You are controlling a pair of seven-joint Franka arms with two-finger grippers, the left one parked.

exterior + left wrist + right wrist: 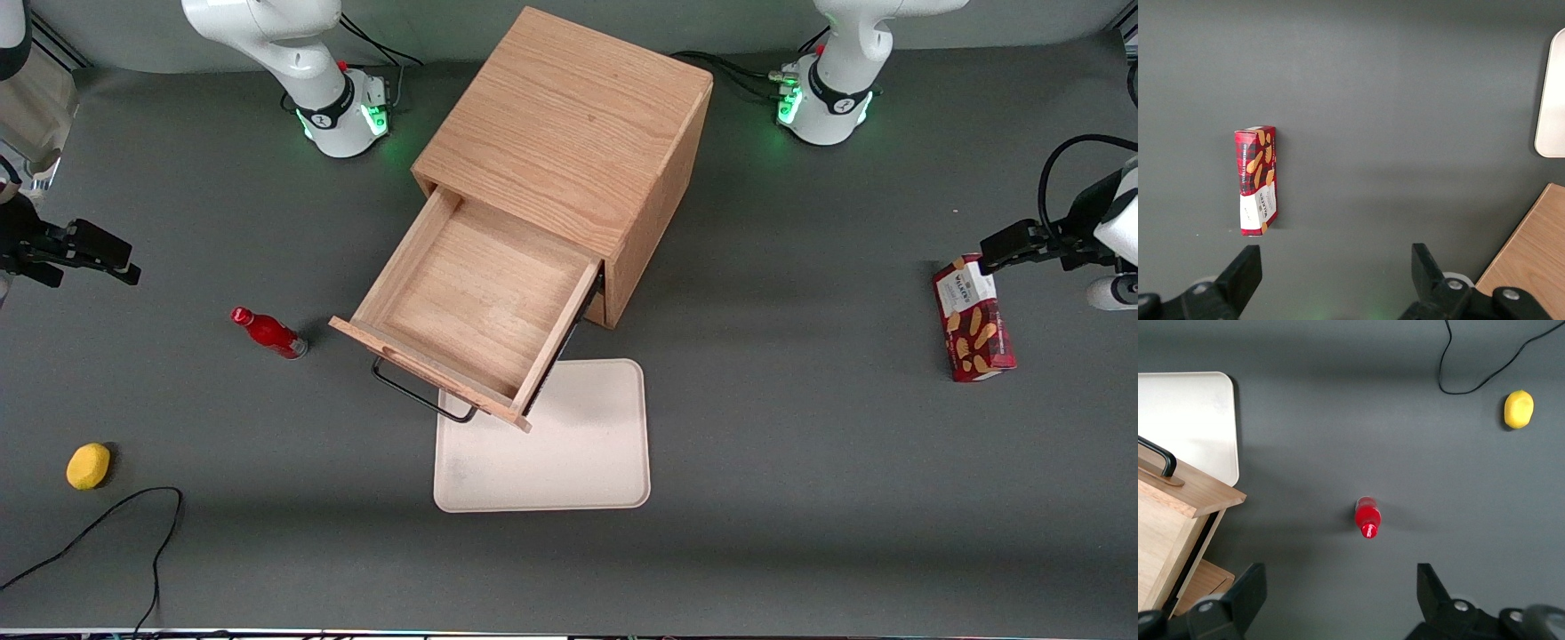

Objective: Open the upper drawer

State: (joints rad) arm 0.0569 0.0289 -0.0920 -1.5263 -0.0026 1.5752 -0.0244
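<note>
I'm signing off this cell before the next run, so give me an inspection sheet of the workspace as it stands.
Surface: dark grey tabletop, flat.
Job's things: upper light-oak drawer of the oak cube cabinet pulled far out, nothing seen inside; its black bar handle overhangs the cream rectangular tray.
Clutter: red bottle, yellow lemon-like object, red biscuit box.
Grippers: right arm's gripper open, holding nothing, above the bottle.
Cables: black cable beside the lemon-like object.
Surroundings: pale grey surface behind the table.
</note>
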